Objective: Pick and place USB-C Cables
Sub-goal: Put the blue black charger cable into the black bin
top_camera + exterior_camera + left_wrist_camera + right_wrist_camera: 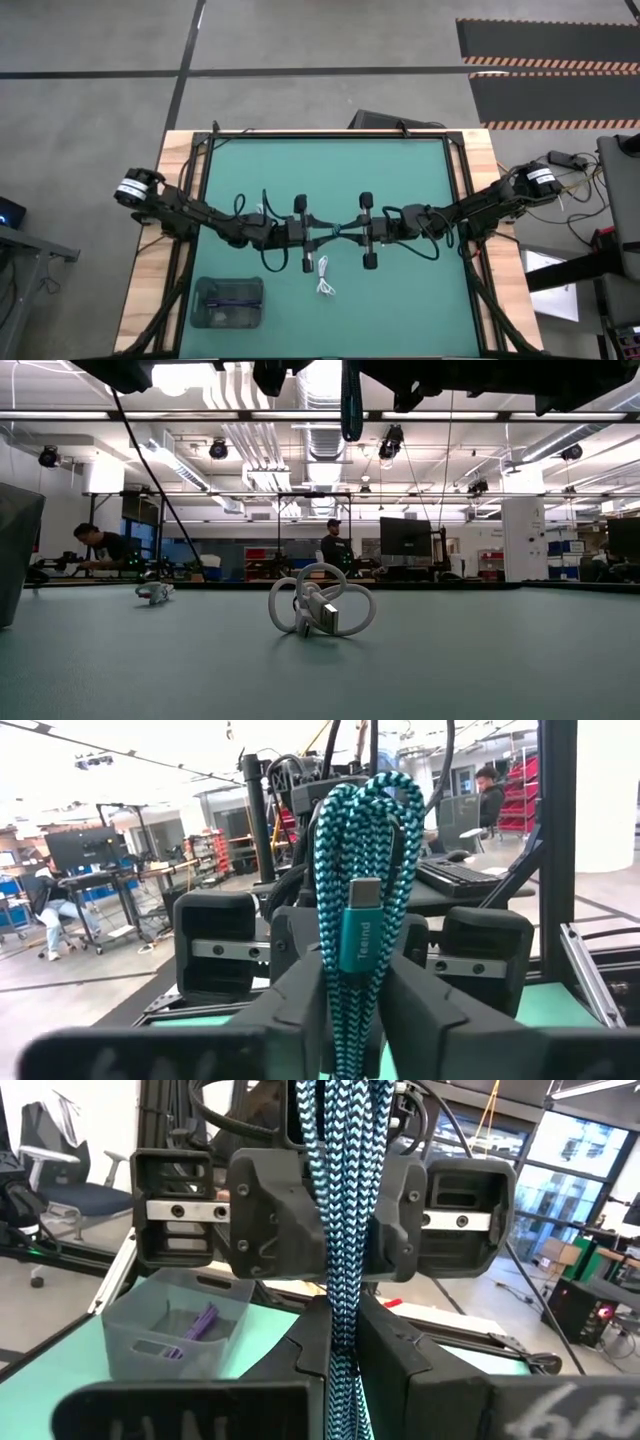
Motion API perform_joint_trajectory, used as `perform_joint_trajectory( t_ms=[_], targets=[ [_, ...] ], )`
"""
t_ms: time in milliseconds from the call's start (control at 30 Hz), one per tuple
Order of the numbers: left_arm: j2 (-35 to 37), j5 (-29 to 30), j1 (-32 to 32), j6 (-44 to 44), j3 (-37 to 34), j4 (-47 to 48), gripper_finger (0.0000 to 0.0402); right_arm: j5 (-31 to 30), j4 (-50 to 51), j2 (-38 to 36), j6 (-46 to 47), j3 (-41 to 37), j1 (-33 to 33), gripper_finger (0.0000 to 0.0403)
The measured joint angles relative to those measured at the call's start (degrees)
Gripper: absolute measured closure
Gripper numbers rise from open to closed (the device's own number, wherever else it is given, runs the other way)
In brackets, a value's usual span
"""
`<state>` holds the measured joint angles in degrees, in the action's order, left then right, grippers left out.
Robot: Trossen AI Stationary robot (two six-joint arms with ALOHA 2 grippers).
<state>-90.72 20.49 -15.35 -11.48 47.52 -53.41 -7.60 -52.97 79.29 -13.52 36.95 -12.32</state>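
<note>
A teal-and-black braided cable bundle (337, 231) is held in the air between both grippers at the table's middle. In the low view it shows as a strip (351, 400) high above the mat. My left gripper (322, 234) (350, 1020) and my right gripper (351, 230) (342, 1355) face each other, both shut on it. A white coiled cable (325, 278) (320, 605) lies flat on the green mat, just nearer than the grippers. A small pale bundle (153, 592) lies farther off. No black cable bundle shows. My left gripper pinches several strands of the teal bundle between its two fingers, just below the teal USB-C plug (360, 925). The fingers come level from the table's left. The bundle is lifted clear of the mat, and its loop end (365, 805) stands beyond the fingertips. My right gripper pinches the same bundle's braided strands (340, 1280) between its two fingers, coming level from the table's right. The strands run straight across the fingers. They pass on between the left gripper's fingers right behind. The bundle is clear of the table.
A grey bin (228, 303) (175, 1325) stands near the table's near-left corner with a purple cable (203, 1322) in it. In the low view the bin's wall (15, 550) is at the left. People sit and stand in the room beyond the table.
</note>
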Motion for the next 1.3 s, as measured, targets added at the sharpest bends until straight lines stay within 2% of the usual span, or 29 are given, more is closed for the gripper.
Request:
perform_joint_trajectory(
  t_ms=[267, 700, 900, 1000, 1300],
  targets=[
    [0.00, 0.06, 0.02, 0.02, -0.07, 0.35, 0.0387, 0.04, 0.20, 0.00, 0.00, 0.00, 0.00, 0.0374],
    [0.00, 0.52, 0.04, 0.00, -0.16, 0.48, 0.0389, 0.12, -0.02, 0.00, 1.53, 0.00, -0.02, 0.0282],
    [0.00, 0.48, 0.02, 0.02, -0.16, 0.46, 0.0389, 0.11, 1.00, -0.51, 2.83, -0.02, -0.02, 0.0253],
    [0.00, 0.46, 0.02, 0.04, -0.16, 0.61, 0.0389, -0.41, 3.23, -1.79, 3.57, -0.04, -0.02, 0.0247],
    [0.90, 0.96, 0.00, 0.64, 1.05, 8.28, 0.0389, -8.97, 19.02, -8.83, 5.85, -0.04, -0.02, 0.0248]
  ],
)
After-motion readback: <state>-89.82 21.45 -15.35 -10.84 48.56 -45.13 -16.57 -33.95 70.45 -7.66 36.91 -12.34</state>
